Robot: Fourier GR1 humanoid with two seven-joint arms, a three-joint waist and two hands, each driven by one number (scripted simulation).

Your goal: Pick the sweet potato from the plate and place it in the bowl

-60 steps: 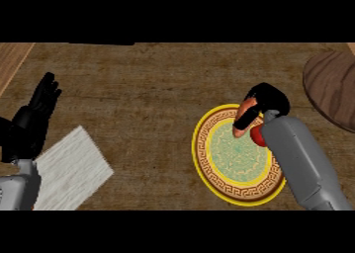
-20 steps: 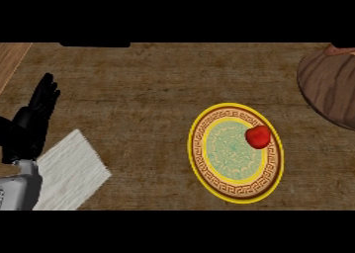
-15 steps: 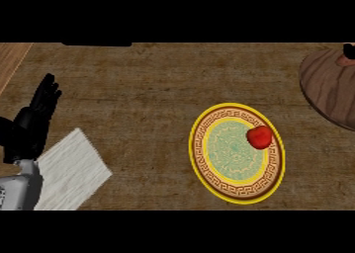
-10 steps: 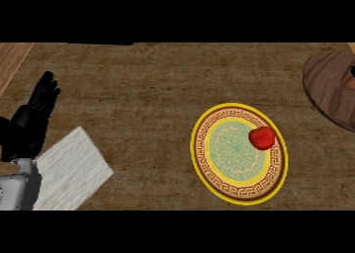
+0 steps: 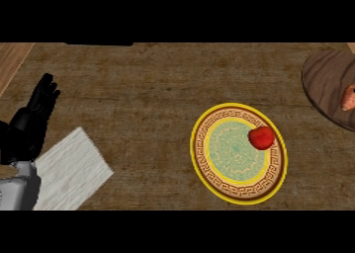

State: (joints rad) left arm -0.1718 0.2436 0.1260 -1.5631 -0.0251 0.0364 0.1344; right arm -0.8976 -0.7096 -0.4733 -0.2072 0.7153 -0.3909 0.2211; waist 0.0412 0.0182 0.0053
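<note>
Orange-brown sweet potato (image 5: 351,97) lay in the wooden bowl (image 5: 327,84) at the far right, with just a black bit of my right hand to be seen.

Brown desk (image 5: 143,84) carried everything: the gold-rimmed patterned plate (image 5: 238,192) sat near the middle, well apart from the bowl, and on its right side a small red, rounded fruit (image 5: 262,137) remained, which I took for something outside my task. The sweet potato showed only as a small orange patch against the bowl's inner wall, part of it cut by the view's edge, so I judged the placing done. My left hand (image 5: 30,123) rested at the left edge, fingers straight and up, holding nothing, since that side had no part in the job. Beside it lay a pale cloth (image 5: 70,170).
</note>
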